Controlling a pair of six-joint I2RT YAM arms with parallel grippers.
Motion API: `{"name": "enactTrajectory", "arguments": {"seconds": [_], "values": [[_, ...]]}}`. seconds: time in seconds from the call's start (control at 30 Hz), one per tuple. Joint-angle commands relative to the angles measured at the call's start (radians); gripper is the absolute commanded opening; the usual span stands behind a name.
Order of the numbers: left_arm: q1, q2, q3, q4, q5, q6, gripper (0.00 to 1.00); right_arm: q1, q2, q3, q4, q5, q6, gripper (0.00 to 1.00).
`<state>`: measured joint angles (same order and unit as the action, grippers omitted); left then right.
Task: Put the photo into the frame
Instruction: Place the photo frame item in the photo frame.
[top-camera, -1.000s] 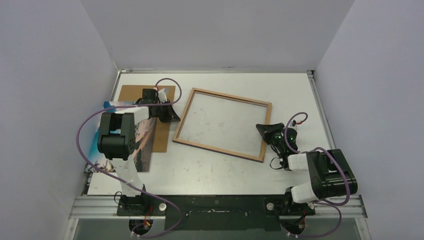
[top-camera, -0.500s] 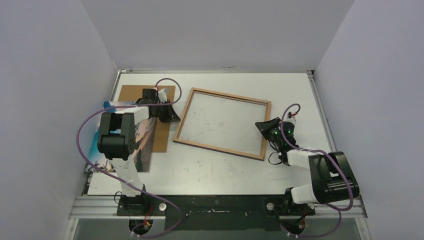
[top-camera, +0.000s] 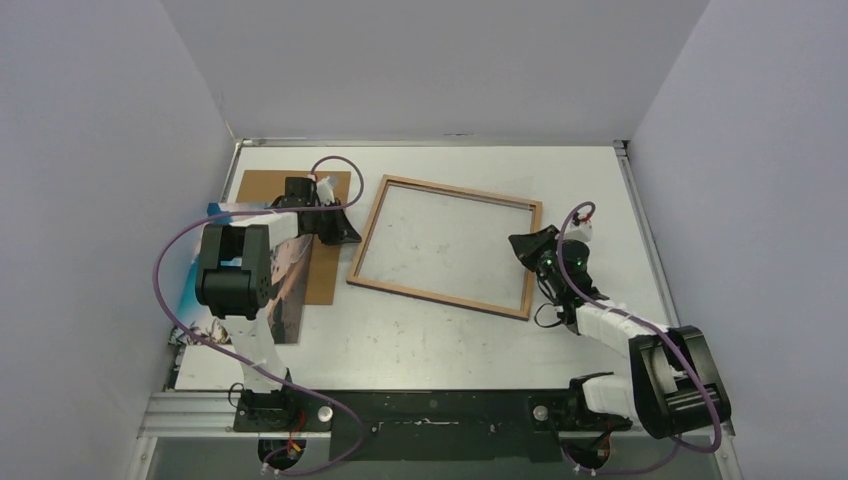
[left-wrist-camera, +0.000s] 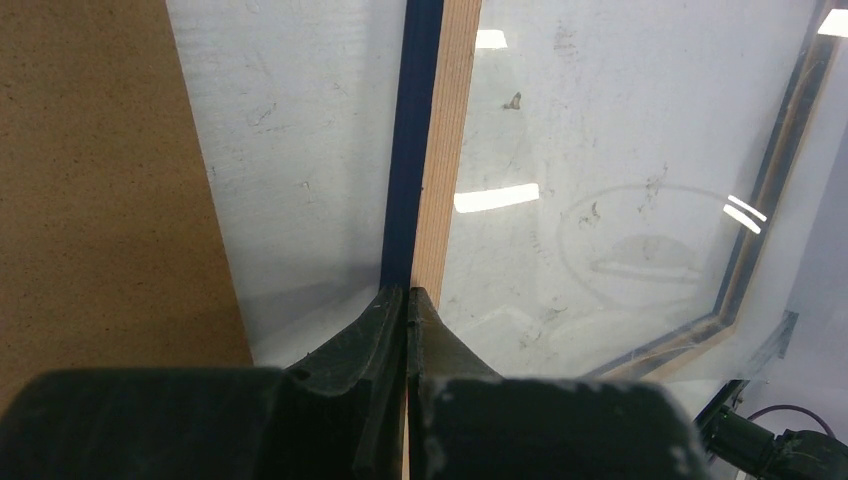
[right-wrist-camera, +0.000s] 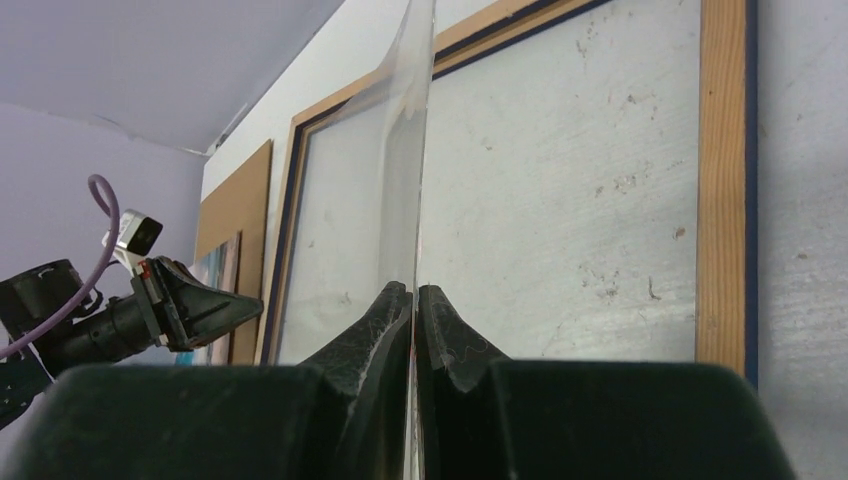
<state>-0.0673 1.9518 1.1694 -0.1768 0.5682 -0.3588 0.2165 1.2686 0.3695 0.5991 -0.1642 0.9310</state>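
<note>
The frame (top-camera: 437, 294) lies with its wood-brown back up in the middle of the table. My left gripper (top-camera: 351, 238) is shut, its tips on the frame's left rail (left-wrist-camera: 445, 150); in the left wrist view (left-wrist-camera: 407, 292) the rail runs straight ahead from them. My right gripper (top-camera: 518, 244) is at the frame's right rail (right-wrist-camera: 722, 180). It is shut (right-wrist-camera: 414, 288) on the edge of the clear pane (right-wrist-camera: 400, 150), which stands tilted up off the frame. The photo (top-camera: 287, 285) lies at the left, mostly hidden under my left arm.
The plain brown backing board (top-camera: 262, 186) lies at the back left, beside the frame, partly under the photo and my left arm. It also shows in the left wrist view (left-wrist-camera: 100, 180). Grey walls close in the table on three sides.
My right gripper has moved a little farther away and upward over the frame's right rail as the arm stretched out. My left arm and the frame have not moved.
</note>
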Motion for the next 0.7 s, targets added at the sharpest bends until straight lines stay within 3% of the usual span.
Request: {"name": "enactTrajectory", "arguments": {"seconds": [0.0, 0.3, 0.67], "values": [[-0.006, 0.027, 0.021, -0.012, 0.015, 0.01, 0.0, 0.015, -0.037, 0.008, 0.064, 0.011, -0.044, 0.05], [-0.003, 0.023, 0.012, -0.009, 0.018, 0.009, 0.0, 0.015, 0.068, 0.0, 0.148, 0.001, -0.016, 0.05], [-0.002, 0.029, 0.011, -0.006, 0.021, 0.01, 0.0, 0.033, 0.074, 0.005, 0.134, 0.036, -0.078, 0.05]]}}
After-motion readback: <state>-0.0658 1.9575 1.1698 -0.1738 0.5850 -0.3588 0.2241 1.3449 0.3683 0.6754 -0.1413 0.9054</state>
